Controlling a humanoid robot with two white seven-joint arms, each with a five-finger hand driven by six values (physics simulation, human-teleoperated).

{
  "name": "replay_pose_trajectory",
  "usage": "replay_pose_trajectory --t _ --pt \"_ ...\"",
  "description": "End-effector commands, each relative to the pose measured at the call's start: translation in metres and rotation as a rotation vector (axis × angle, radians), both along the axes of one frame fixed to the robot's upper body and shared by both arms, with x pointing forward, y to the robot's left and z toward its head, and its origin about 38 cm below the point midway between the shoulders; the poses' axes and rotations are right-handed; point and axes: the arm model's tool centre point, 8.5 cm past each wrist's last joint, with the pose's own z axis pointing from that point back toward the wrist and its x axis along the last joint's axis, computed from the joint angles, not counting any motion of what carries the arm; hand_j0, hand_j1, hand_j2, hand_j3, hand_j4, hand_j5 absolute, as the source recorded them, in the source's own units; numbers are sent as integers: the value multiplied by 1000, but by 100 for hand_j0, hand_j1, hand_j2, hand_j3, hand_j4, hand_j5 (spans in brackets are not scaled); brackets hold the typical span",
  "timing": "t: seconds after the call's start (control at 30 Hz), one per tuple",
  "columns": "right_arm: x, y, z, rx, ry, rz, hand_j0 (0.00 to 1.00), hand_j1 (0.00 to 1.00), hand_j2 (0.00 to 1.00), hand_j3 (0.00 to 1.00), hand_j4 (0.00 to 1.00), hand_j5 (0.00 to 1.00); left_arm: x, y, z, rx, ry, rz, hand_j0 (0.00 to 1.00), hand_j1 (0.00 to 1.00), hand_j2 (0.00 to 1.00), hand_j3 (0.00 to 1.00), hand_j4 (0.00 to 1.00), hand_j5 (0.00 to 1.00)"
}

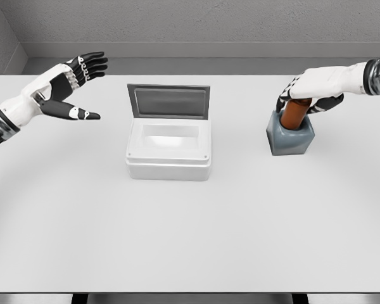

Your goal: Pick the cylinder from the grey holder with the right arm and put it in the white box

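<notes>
Cylinder (294,114), brown, upright in grey holder (290,136), right side of table (190,240). Right hand (309,88) on top of cylinder, fingers curled round upper part, gripping it; cylinder base seated in holder. White box (169,149) near table centre, well apart to left of holder, lid (169,102) open and standing at rear edge. Left hand (69,88) hovering over far left of table, fingers spread, holding nothing.

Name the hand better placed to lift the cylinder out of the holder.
Right. The right hand is already closed around the cylinder in the holder; the left hand is open, beyond the box.
</notes>
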Motion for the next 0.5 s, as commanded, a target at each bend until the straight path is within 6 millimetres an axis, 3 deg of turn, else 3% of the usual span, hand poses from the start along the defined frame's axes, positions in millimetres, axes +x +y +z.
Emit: replay_pose_trajectory --t 0.0,0.47 --pt "0 -1 1 3 0 -3 64 64 64 64 64 64 0 0 1 -6 1 1 100 100 100 100 100 100" --pt "1 -4 7 9 -12 -12 56 56 56 56 56 56 0 0 1 -6 0 1 100 100 100 100 100 100"
